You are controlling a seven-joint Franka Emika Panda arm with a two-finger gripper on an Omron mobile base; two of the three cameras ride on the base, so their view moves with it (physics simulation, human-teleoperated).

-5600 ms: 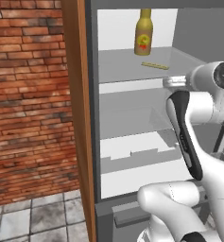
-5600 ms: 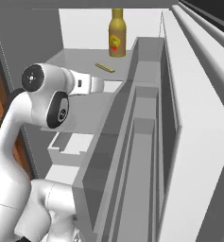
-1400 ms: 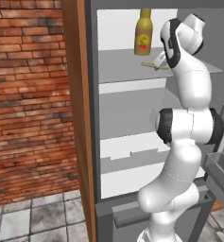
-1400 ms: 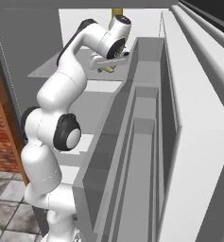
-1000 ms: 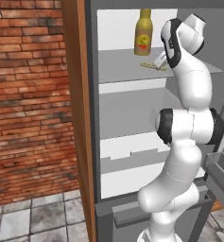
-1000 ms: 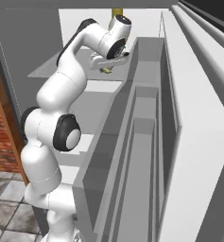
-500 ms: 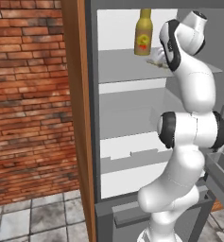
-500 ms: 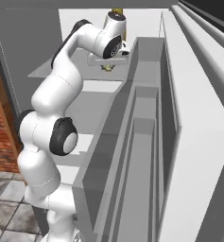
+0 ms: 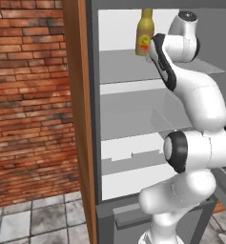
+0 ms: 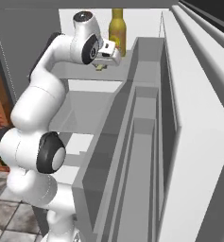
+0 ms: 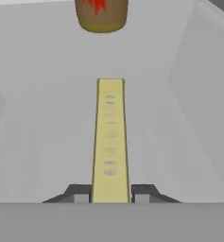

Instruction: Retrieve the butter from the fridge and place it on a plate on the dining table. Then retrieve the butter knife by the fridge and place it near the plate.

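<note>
- Since 1 second ago the pale yellow stick of butter (image 11: 109, 142) has gone from lying on the upper white shelf (image 9: 119, 67) of the tall grey fridge (image 10: 179, 142) to sitting raised between the end effector's (image 11: 110, 194) fingertips; in the right base view a small yellowish end (image 10: 100, 67) hangs under the hand, clear of the shelf.
- Over the same second the white arm's wrist has moved left.
- End effector state: narrow, its 2 dark fingertips (image 11: 78, 193) clamped on the near end of the stick, which runs straight away from the hand.
- An amber bottle with a red and yellow label (image 9: 144, 33) stands on the same shelf, just behind the butter and apart from it.
- By my reading the pick is done; what is left is to draw the butter out of the fridge, away from the bottle, and carry it to the plate.
</note>
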